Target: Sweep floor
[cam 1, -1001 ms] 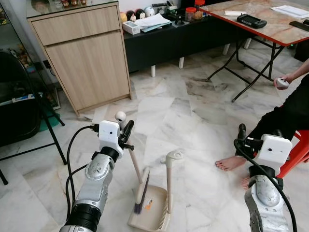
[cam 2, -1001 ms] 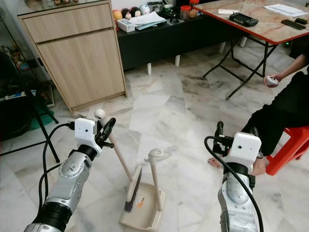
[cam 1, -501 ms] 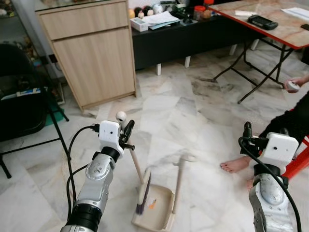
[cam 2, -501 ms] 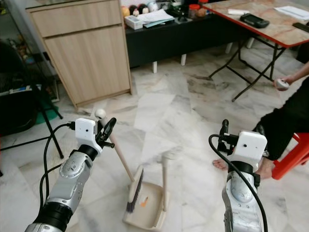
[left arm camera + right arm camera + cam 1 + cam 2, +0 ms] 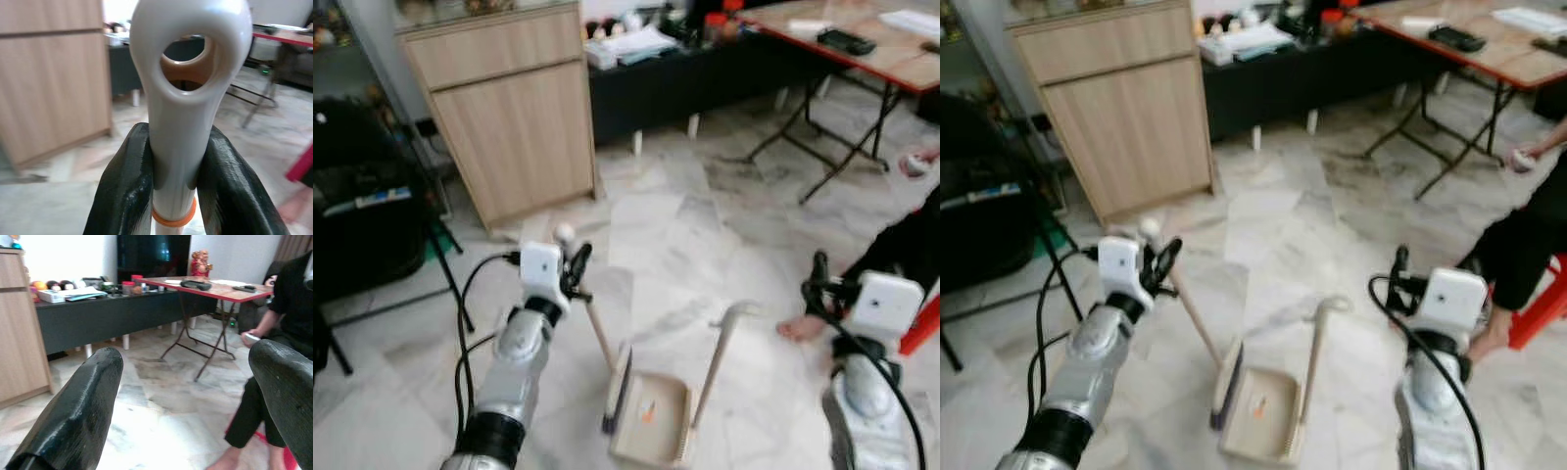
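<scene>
Left wrist view shows your left hand [image 5: 173,196] clamped on the broom handle [image 5: 188,98]. Your right hand [image 5: 186,411] is wide open, holding nothing; the brush head is beside the dustpan [image 5: 651,431].

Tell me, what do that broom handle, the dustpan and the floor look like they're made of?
The broom handle in the left hand looks like glossy cream plastic: smooth, moulded, with a hanging hole. The dustpan also seems plastic, a matte beige. The floor looks like polished marble or marble-look tile, pale with grey veins and visible joints.
</scene>
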Robot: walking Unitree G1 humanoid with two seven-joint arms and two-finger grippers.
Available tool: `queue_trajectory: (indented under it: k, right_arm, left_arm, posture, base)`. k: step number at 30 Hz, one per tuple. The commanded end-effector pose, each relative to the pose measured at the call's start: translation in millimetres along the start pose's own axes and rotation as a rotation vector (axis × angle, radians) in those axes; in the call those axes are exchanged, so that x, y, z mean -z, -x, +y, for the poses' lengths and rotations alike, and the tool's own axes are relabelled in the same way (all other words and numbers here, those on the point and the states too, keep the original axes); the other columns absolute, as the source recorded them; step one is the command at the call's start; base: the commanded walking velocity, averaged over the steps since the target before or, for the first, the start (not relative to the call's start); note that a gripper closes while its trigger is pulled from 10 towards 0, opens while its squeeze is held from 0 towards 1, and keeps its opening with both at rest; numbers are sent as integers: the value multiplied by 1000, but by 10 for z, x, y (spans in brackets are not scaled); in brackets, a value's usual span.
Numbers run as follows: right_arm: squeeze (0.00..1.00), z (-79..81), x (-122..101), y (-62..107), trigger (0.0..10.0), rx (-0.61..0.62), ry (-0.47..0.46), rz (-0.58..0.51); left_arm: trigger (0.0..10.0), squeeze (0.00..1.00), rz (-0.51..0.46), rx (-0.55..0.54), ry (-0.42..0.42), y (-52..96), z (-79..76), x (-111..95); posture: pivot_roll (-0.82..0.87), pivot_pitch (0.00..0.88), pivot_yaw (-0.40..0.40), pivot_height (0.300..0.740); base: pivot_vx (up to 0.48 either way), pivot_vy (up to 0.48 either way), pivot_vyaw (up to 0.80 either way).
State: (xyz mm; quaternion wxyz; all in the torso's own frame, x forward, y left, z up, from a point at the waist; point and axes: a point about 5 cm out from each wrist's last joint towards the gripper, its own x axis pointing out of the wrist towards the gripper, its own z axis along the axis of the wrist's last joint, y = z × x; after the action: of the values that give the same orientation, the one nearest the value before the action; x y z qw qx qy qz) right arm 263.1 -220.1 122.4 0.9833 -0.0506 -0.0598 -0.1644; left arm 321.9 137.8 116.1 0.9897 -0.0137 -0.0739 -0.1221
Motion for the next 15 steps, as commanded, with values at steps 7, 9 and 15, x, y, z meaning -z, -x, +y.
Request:
queue_trajectory:
  k: [7,9,15]
  right_arm:
    - [0,-88,0,9,10000,25,7,-1]
    - [0,-89,3,12,10000,29,9,0]
    - [0,-126,33,35,10000,51,17,9]
  left_arm:
    - [10000,0,-31,4,-1,-24,-20,-60]
    - [10000,0,-34,5,-2,-25,-21,-64]
    - [10000,0,-33,8,-3,-23,-24,-62]
  posture:
    - [27,61,5,740]
    - [27,62,5,740]
    - [26,62,5,740]
  base:
    - [0,342,0]
    - [0,0,0]
    - [0,0,0]
